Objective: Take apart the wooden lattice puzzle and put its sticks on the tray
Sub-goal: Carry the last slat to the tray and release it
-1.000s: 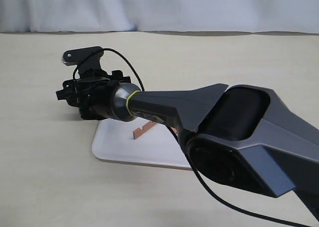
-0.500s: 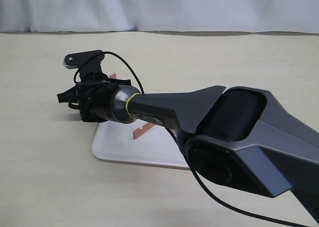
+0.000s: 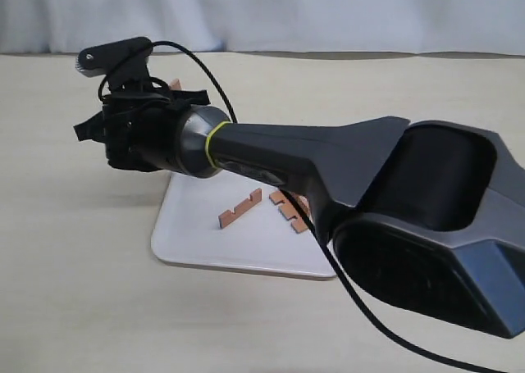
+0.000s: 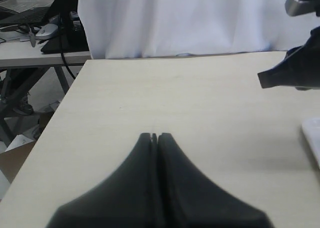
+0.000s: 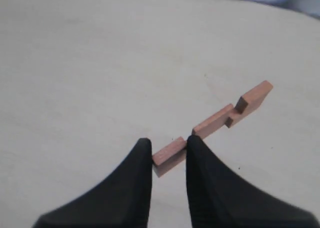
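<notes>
My right gripper (image 5: 167,143) is shut on one end of a notched reddish-brown stick (image 5: 216,120), held above the bare table. In the exterior view that gripper (image 3: 100,129) hangs past the far left corner of the white tray (image 3: 190,235), and a tip of the held stick (image 3: 175,84) peeks out behind it. Two more sticks lie on the tray, one (image 3: 239,208) near its middle and another (image 3: 290,208) partly behind the arm. My left gripper (image 4: 156,136) is shut and empty over the table. No assembled lattice puzzle is visible.
The right arm's large dark link (image 3: 426,225) fills the exterior view's right side and hides part of the tray. A black cable (image 3: 205,78) loops off the wrist. A white curtain (image 3: 328,12) backs the table. The left wrist view catches the tray's edge (image 4: 313,138).
The right arm has risen and shifted left and away from the tray, carrying the stick. This uncovered the second stick lying on the tray.
</notes>
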